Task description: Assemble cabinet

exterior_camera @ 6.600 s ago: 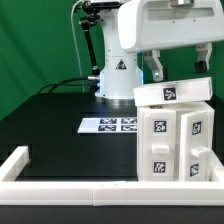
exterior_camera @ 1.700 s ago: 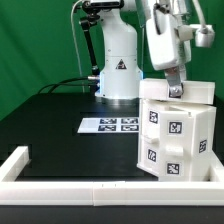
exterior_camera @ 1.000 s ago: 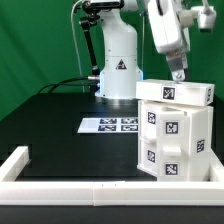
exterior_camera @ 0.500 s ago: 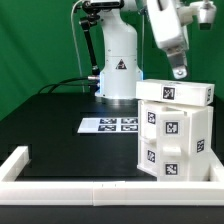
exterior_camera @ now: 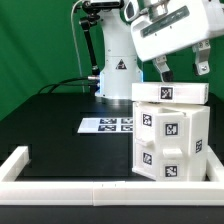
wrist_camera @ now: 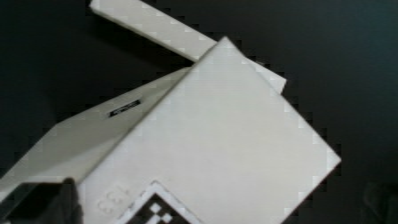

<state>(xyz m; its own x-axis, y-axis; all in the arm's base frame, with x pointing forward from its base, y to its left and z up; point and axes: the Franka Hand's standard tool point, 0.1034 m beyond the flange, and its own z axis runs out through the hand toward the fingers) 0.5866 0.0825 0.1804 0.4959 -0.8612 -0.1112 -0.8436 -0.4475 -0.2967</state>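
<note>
The cabinet (exterior_camera: 170,135) is a white boxy shell with tagged drawer-like blocks on its front. It stands on the black table at the exterior view's right, with a tagged white top slab (exterior_camera: 172,93) lying across it. My gripper (exterior_camera: 182,70) hangs just above the top slab, open and empty, with its two dark fingers (exterior_camera: 162,68) spread apart and clear of the slab. In the wrist view the cabinet's white top (wrist_camera: 214,140) fills most of the picture, with part of a tag (wrist_camera: 169,205) near one dark finger (wrist_camera: 45,200).
The marker board (exterior_camera: 108,125) lies flat on the table to the left of the cabinet. The arm's white base (exterior_camera: 117,70) stands behind it. A long white rail (exterior_camera: 80,188) edges the table's front and left side, and it also shows in the wrist view (wrist_camera: 157,28).
The hand has turned about its axis above the cabinet, so it now faces the camera at an angle with both fingers showing apart. The cabinet has shifted slightly to the exterior view's left.
</note>
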